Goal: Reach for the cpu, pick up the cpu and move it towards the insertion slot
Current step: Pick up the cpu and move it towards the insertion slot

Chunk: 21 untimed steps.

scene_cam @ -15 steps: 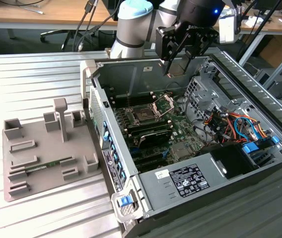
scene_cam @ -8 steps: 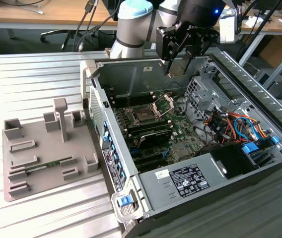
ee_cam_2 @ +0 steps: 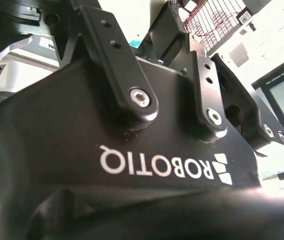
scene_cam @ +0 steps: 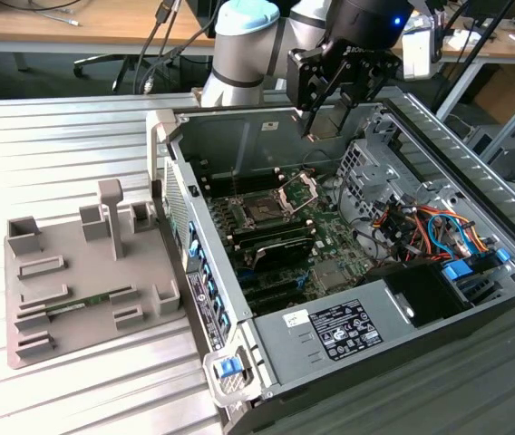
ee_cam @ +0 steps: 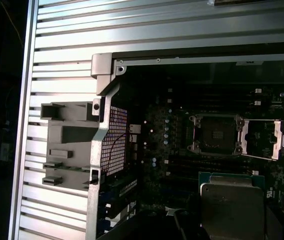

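End effector (scene_cam: 323, 127) grasping cpu (ee_cam: 232, 202) — above open computer case (scene_cam: 267, 136), insertion slot (ee_cam: 215, 134) below.

The arm's claw (scene_cam: 321, 122) hangs pointing downward, fingers (scene_cam: 313, 116) half open.

- In the first wrist view the chip (ee_cam: 232, 205) is cut off by the picture's edge, so its lower part and the grip on it stay hidden.
- The socket's (ee_cam: 215, 134) dark centre is too dim there to show any detail.
- In the exterior view the gripper (scene_cam: 328, 122) hangs above the far wall of the computer case (scene_cam: 366, 326); what sits between its fingers is too small to tell.
- The arm's (scene_cam: 239, 54) upper part is cut off by that view's top edge.
- The gripper's black body blocks most of the second wrist view, hiding the fingertips.
- The grey tray's (scene_cam: 76, 290) green stick (scene_cam: 81, 302) is too small for detail.
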{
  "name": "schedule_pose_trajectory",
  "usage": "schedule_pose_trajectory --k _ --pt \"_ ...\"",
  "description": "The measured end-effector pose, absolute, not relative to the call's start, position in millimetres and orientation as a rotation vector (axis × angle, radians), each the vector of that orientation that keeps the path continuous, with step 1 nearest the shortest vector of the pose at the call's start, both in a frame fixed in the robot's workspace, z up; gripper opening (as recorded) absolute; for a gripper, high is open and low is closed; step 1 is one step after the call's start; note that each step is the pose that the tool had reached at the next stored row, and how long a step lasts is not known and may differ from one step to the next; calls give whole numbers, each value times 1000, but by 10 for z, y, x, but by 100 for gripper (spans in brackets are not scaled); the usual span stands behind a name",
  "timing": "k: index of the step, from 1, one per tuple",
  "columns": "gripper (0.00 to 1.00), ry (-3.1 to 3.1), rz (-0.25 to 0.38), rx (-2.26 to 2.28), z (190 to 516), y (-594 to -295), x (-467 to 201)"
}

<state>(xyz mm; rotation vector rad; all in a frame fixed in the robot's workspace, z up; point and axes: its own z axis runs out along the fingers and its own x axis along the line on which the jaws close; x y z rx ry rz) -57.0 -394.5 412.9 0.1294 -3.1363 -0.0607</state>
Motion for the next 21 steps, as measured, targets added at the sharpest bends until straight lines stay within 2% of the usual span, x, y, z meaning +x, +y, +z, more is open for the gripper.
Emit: schedule_pose_trajectory --k 21 --pt "55 -3136 -61 129 4127 -3945 -516"
